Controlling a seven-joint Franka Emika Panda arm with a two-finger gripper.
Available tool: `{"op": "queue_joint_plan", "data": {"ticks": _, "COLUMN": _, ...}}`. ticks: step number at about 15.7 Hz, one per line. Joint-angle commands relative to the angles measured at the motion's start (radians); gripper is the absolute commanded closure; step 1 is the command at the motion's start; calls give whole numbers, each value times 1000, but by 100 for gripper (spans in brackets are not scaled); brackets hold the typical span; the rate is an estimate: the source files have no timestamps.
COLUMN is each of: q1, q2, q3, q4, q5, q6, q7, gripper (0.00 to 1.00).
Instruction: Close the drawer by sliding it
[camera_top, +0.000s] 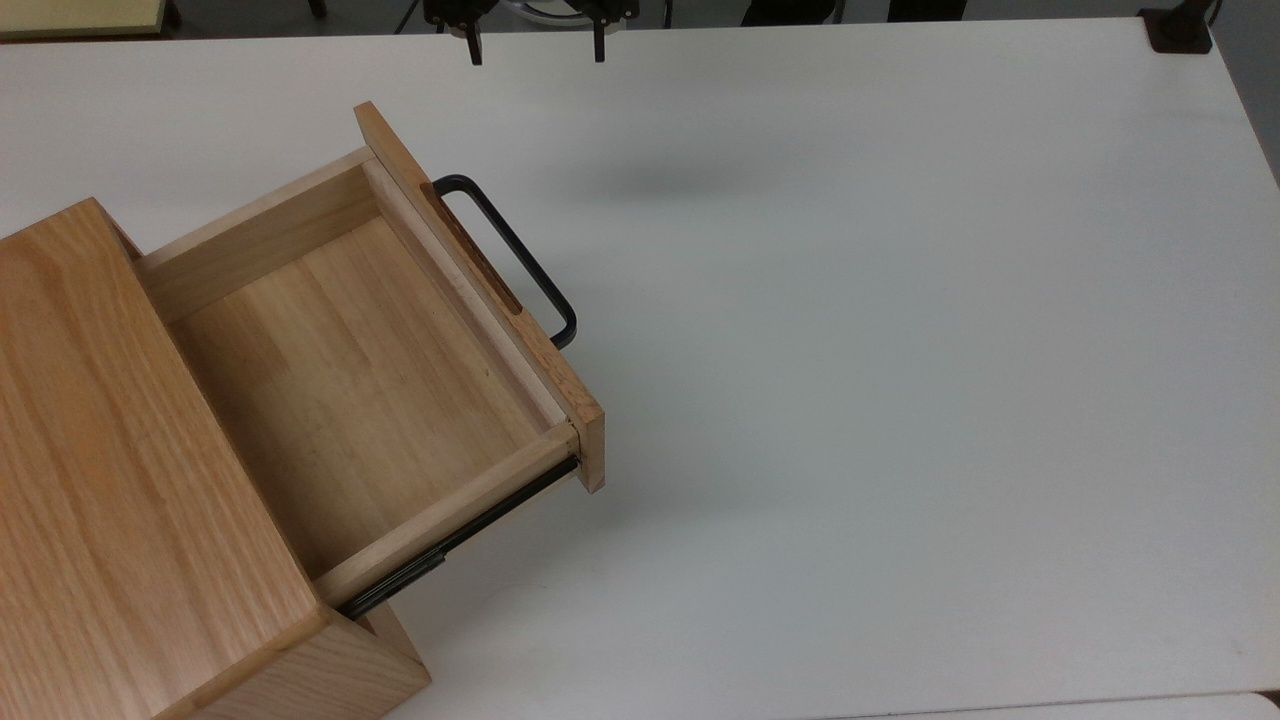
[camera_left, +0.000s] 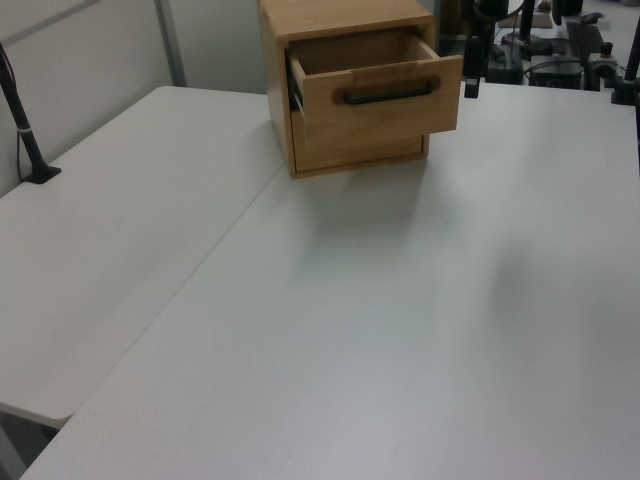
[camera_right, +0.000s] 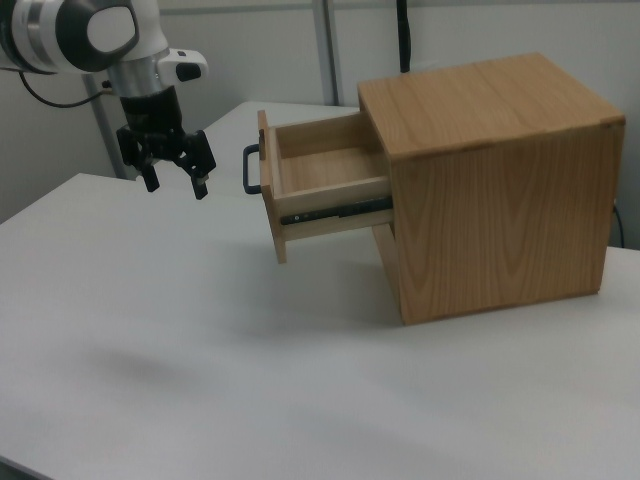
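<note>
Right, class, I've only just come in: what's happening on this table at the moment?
A robot arm's gripper hangs open above the white table, off to the right view's left of a wooden cabinet. The cabinet's drawer is pulled well out and looks empty inside, its black handle facing the gripper. Nothing is touching the drawer, so sliding it shut has not yet begun.

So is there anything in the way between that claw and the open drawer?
Nothing visible. The gripper hangs open above bare table, off the drawer front's handle, and the drawer's inside looks empty.
</note>
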Motion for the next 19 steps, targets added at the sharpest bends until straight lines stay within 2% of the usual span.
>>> {"op": "queue_joint_plan", "data": {"ticks": 1, "q1": 1, "q2": -5, "q3": -1, "q4": -14, "q5": -11, "q6": 12, "q7": 7, "gripper": 0}}
{"op": "queue_joint_plan", "data": {"ticks": 13, "q1": 5, "q2": -5, "q3": -1, "q4": -14, "q5": -11, "q6": 13, "q7": 4, "gripper": 1}}
{"op": "queue_joint_plan", "data": {"ticks": 14, "q1": 5, "q2": -5, "q3": 1, "q4": -17, "q5": -10, "q6": 15, "q7": -4, "gripper": 21}}
{"op": "queue_joint_plan", "data": {"ticks": 18, "q1": 10, "q2": -2, "q3": 1, "q4": -21, "q5": -10, "q6": 21, "q7": -19, "gripper": 89}}
{"op": "queue_joint_plan", "data": {"ticks": 19, "q1": 10, "q2": 2, "q3": 1, "q4": -19, "q5": -8, "q6": 22, "q7": -16, "gripper": 100}}
